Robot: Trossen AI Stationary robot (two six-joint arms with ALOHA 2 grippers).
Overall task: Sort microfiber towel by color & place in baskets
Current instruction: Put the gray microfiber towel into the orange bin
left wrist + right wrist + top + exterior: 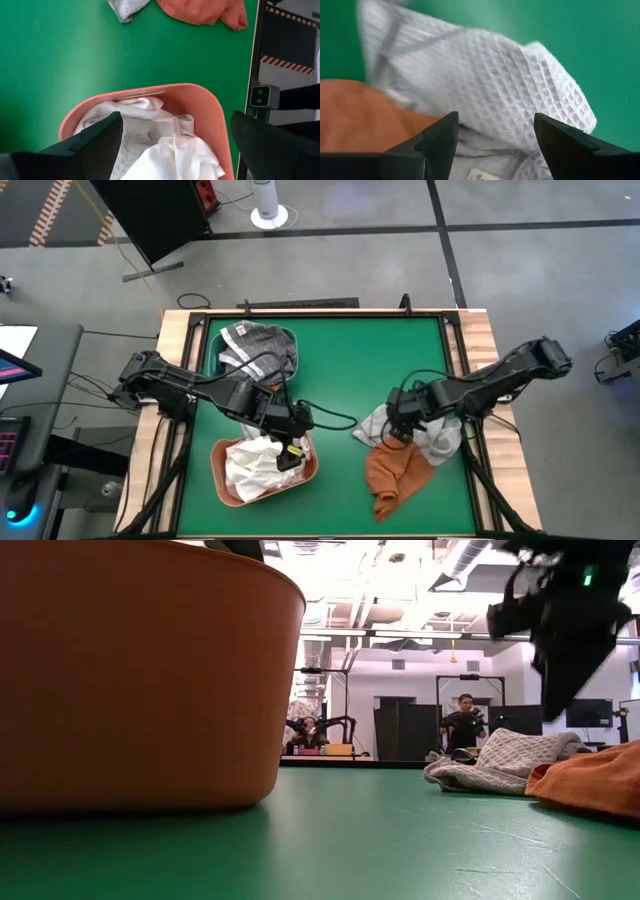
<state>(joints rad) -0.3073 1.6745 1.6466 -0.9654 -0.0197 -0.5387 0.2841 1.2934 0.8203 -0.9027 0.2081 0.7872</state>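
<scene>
On the green tabletop (340, 370) we see the teal basket (212, 340) near the far left edge, holding grey gridded towels (255, 348). The left gripper (288, 450), fingers spread, hovers over the salmon basket (228, 485) of white towels (250, 465) at the near left edge. Near the right edge, the right gripper (400, 425), fingers apart, hangs over a pale waffle towel (485, 85) beside the rust orange towel (395, 475).

We find no legible text, label, brand, number or sign on any surface in the high, low or two wrist views.
</scene>
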